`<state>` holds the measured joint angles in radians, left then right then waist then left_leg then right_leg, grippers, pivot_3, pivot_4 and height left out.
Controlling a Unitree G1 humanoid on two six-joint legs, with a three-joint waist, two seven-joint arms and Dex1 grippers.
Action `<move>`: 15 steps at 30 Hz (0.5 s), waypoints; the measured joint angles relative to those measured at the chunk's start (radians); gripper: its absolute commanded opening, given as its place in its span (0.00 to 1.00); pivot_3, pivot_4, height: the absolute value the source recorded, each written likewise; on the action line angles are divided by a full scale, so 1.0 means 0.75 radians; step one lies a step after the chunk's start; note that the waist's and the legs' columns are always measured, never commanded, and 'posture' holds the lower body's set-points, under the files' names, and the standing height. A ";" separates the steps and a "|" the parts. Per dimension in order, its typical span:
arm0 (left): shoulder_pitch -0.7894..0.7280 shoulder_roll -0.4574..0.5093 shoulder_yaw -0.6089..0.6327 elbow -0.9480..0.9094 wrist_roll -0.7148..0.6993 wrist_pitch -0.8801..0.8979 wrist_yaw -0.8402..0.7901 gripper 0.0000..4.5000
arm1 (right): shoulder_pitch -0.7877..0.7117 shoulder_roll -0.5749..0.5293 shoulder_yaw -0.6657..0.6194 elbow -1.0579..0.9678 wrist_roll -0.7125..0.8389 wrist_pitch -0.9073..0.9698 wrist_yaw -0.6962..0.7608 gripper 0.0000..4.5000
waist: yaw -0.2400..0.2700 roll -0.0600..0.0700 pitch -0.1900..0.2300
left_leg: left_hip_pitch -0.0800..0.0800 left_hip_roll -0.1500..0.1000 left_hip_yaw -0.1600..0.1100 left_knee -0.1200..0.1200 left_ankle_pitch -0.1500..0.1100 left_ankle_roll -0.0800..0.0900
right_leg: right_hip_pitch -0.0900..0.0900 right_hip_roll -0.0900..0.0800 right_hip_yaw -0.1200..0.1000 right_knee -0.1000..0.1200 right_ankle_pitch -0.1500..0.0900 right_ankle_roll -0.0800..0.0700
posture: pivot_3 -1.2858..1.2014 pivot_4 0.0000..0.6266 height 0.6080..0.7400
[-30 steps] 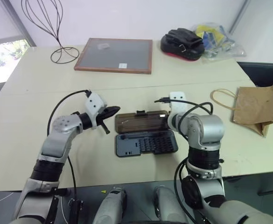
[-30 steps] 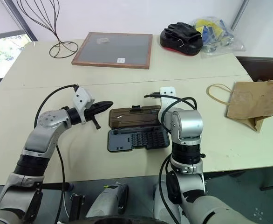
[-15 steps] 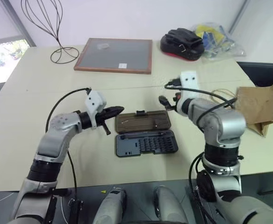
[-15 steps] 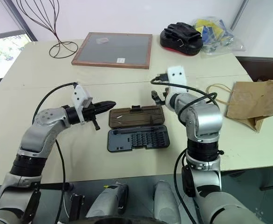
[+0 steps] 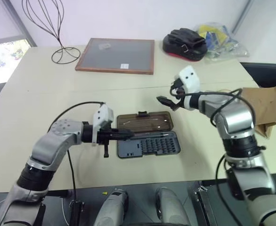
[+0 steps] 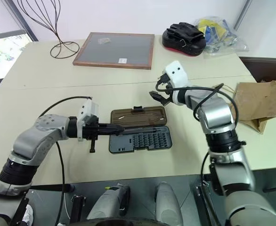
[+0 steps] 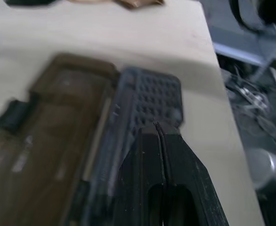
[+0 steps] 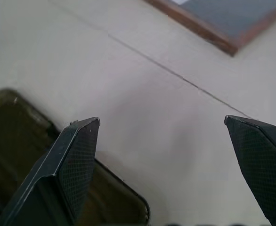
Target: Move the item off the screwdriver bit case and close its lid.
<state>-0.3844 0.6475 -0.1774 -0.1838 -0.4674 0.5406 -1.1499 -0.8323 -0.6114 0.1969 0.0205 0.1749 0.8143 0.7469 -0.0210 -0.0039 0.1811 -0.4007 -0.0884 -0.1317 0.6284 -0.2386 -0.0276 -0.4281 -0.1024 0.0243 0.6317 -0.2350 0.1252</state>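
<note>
Jaws: right gripper [image 6: 158, 97] has spread wide within the last second, risen and hangs clear above the far right corner of the case; left gripper [image 6: 120, 128] is pressed together and has swung in over the hinge line. Cream table [image 5: 44, 84] carries the crumpled brown kraft paper bag [image 5: 262, 108] at its right edge, well apart from the flat dark screwdriver bit case [image 5: 147, 134]. Smoky brown translucent lid [image 5: 144, 122] lies flat open behind the grey tray. Judgement: item cleared; closing the lid remains, probably by the right arm.

Wooden-framed grey board [image 5: 115, 55], wire stand [image 5: 48, 28], black-red pouch [image 5: 184, 43], plastic bag, possibly packets [image 5: 219, 38], on table [image 5: 34, 99].
</note>
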 measured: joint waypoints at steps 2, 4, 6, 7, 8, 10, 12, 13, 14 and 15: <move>0.000 -0.001 -0.020 0.049 0.031 -0.031 -0.015 0.00 | -0.059 -0.056 0.083 0.067 -0.034 -0.102 0.142 0.98 | -0.002 0.000 0.000 | 0.000 0.000 0.000 0.000 0.000 0.000 | 0.000 0.000 0.000 -0.001 0.000 0.000 | 0.52 0.24 0.95; 0.000 -0.001 -0.035 0.082 0.052 -0.055 -0.030 0.00 | -0.083 -0.074 0.147 0.125 -0.053 -0.186 0.263 0.98 | -0.002 -0.001 0.000 | 0.000 0.000 0.000 0.000 0.000 0.000 | 0.000 0.000 0.000 -0.001 0.000 0.000 | 0.52 0.24 0.95; 0.002 -0.001 -0.057 0.108 0.073 -0.080 -0.047 0.00 | -0.101 -0.070 0.199 0.196 -0.067 -0.255 0.352 0.98 | -0.001 -0.001 0.000 | 0.000 0.000 0.000 0.000 0.000 0.000 | 0.000 0.000 0.000 -0.001 0.000 0.000 | 0.52 0.24 0.95; 0.010 0.000 -0.061 0.126 0.089 -0.098 -0.059 0.00 | -0.120 -0.053 0.216 0.246 -0.072 -0.276 0.393 0.98 | -0.001 -0.001 0.000 | 0.000 0.000 -0.001 0.000 0.000 0.000 | 0.000 0.000 0.000 -0.001 0.000 0.000 | 0.52 0.24 0.95; 0.014 0.000 -0.064 0.139 0.099 -0.111 -0.065 0.00 | -0.135 -0.044 0.228 0.281 -0.073 -0.284 0.419 0.98 | -0.001 -0.001 0.000 | 0.000 0.000 -0.001 0.000 0.000 0.000 | 0.000 0.000 0.000 -0.001 0.000 0.000 | 0.52 0.24 0.95; 0.021 0.000 -0.087 0.182 0.132 -0.146 -0.078 0.00 | -0.183 -0.013 0.254 0.372 -0.081 -0.306 0.490 0.98 | 0.000 -0.001 0.000 | 0.000 0.001 -0.002 0.000 0.000 0.000 | 0.000 0.000 0.000 -0.001 0.000 0.000 | 0.52 0.24 0.95; 0.022 -0.005 -0.097 0.211 0.150 -0.180 -0.093 0.00 | -0.229 0.030 0.270 0.465 -0.100 -0.344 0.528 0.98 | 0.000 -0.001 0.000 | 0.000 0.000 -0.002 0.000 0.000 0.000 | 0.000 0.000 0.000 -0.001 0.000 0.000 | 0.52 0.24 0.95; 0.019 -0.008 -0.098 0.222 0.156 -0.191 -0.097 0.00 | -0.252 0.057 0.275 0.512 -0.110 -0.362 0.536 0.98 | 0.000 -0.001 0.000 | 0.000 0.000 -0.002 0.000 0.000 0.000 | 0.000 0.000 0.000 -0.001 0.000 0.000 | 0.52 0.24 0.95; 0.016 -0.014 -0.099 0.234 0.166 -0.210 -0.102 0.00 | -0.276 0.089 0.281 0.570 -0.123 -0.387 0.545 0.98 | 0.000 0.000 0.000 | 0.000 0.000 -0.002 0.000 0.000 0.000 | 0.000 0.000 0.000 0.000 0.000 0.000 | 0.52 0.24 0.95; 0.012 -0.021 -0.100 0.241 0.172 -0.220 -0.106 0.00 | -0.288 0.110 0.282 0.606 -0.129 -0.403 0.549 0.98 | 0.001 0.000 0.000 | 0.000 0.000 -0.003 0.000 0.000 0.000 | 0.000 0.000 0.000 0.000 0.000 0.000 | 0.52 0.24 0.95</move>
<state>-0.3751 0.6315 -0.2526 -0.0029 -0.3386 0.3755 -1.2292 -1.0480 -0.5287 0.4084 0.4753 0.0785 0.5119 1.1590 -0.0202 -0.0042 0.1812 -0.4007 -0.0881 -0.1338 0.6285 -0.2386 -0.0279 -0.4284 -0.1025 0.0243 0.6314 -0.2349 0.1250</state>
